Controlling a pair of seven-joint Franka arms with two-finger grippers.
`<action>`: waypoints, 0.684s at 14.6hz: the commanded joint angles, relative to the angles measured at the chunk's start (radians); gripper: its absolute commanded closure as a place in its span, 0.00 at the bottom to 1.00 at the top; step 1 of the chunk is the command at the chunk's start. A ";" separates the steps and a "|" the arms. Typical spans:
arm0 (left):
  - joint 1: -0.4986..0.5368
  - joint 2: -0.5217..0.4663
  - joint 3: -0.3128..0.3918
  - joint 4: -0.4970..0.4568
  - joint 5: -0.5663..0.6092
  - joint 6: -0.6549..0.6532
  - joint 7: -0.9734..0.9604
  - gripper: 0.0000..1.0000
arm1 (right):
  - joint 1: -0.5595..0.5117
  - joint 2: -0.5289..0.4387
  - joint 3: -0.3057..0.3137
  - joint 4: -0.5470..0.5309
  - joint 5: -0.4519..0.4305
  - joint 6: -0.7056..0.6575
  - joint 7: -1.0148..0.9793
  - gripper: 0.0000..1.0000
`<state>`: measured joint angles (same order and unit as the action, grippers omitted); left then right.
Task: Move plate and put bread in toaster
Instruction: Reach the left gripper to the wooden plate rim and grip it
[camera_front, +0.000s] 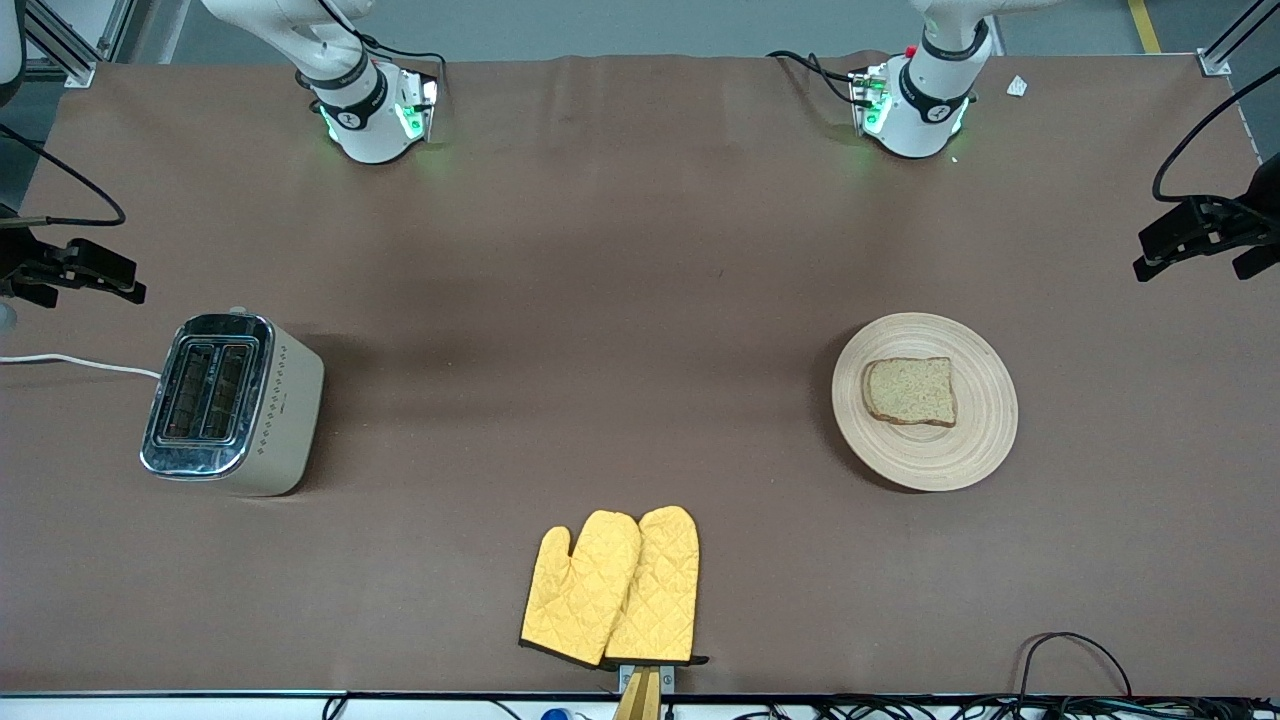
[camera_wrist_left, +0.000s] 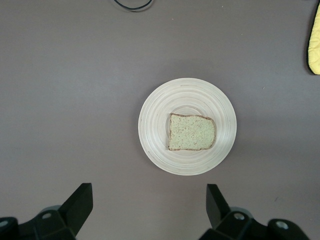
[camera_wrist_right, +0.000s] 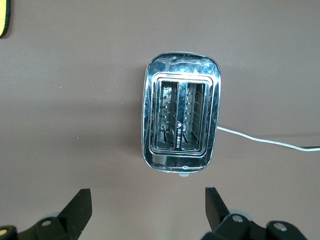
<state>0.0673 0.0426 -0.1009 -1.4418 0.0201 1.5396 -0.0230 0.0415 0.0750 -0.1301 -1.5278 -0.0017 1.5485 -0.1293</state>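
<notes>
- Moving the round pale-wood plate (camera_front: 925, 401) looks like the step in hand, and nothing is gripped yet; I would close the left gripper (camera_wrist_left: 149, 210) on the plate's rim rather than near the middle, so the slice does not get pushed.
- Left gripper (camera_front: 1190, 245) hangs high over the left arm's end of the table with its black fingers (camera_wrist_left: 80, 202) spread wide and holding nothing; the right gripper (camera_front: 75, 270) hangs likewise over the toaster end, its fingers (camera_wrist_right: 79, 206) spread and empty.
- Squarish brown wholegrain bread slice (camera_front: 910, 391) lies flat near the plate's centre; its crumb looks soft and speckled with a darker crust, so a light pinch on the edges would likely suit it.
- Concentric grooves ring the plate, its rim thin and low; it should slide easily on the brown matte table cover (camera_front: 600, 300).
- Boxy cream toaster (camera_front: 235, 403) stands well apart, toward the right arm's end, chrome top mirror-bright, both slots open upward, white cord (camera_front: 80, 362) trailing off.
- Quilted yellow oven mitts (camera_front: 612, 588) lie between them, nearer the front camera.
</notes>
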 joint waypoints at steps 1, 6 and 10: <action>0.000 -0.012 -0.003 -0.005 0.014 -0.004 0.026 0.00 | -0.009 -0.027 0.004 -0.015 0.009 -0.002 0.010 0.00; 0.069 0.052 0.000 -0.012 -0.032 -0.018 0.173 0.00 | -0.009 -0.027 0.004 -0.012 0.006 -0.002 0.011 0.00; 0.293 0.260 0.000 -0.015 -0.355 -0.021 0.216 0.00 | -0.009 -0.027 0.003 -0.006 0.006 -0.002 0.011 0.00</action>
<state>0.2597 0.1794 -0.0950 -1.4751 -0.2117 1.5276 0.1486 0.0399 0.0718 -0.1325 -1.5219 -0.0017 1.5486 -0.1286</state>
